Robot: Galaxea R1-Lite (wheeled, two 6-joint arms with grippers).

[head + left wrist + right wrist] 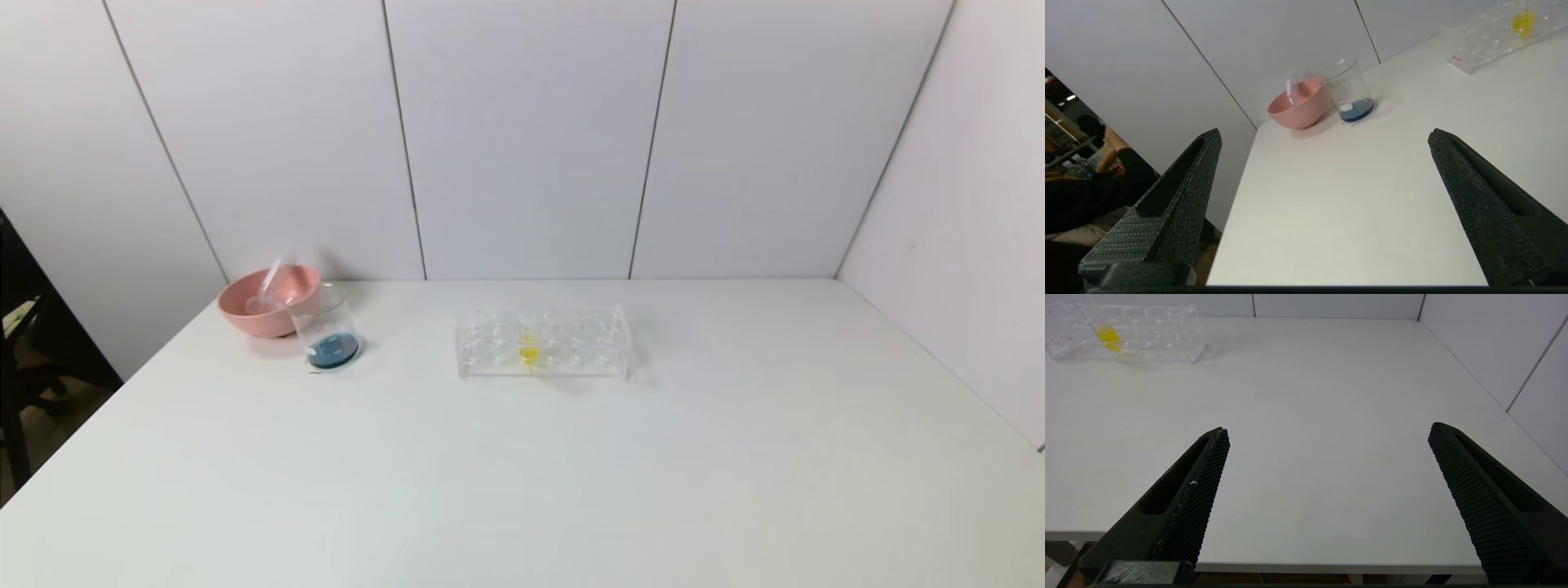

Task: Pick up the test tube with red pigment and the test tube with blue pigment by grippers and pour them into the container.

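The container, a clear glass beaker (326, 327), stands at the table's far left with dark blue liquid at its bottom; it also shows in the left wrist view (1352, 96). No tube with red or blue liquid is in view. Empty clear tubes (273, 282) lean in the pink bowl (265, 306). My left gripper (1323, 136) is open and empty at the table's near left edge. My right gripper (1329, 430) is open and empty at the near right edge. Neither gripper shows in the head view.
A clear plastic tube rack (543, 343) stands mid-table holding one tube with yellow liquid (529, 349). The rack also shows in the right wrist view (1126, 332). White wall panels close the back and the right side. A dark chair stands off the left edge.
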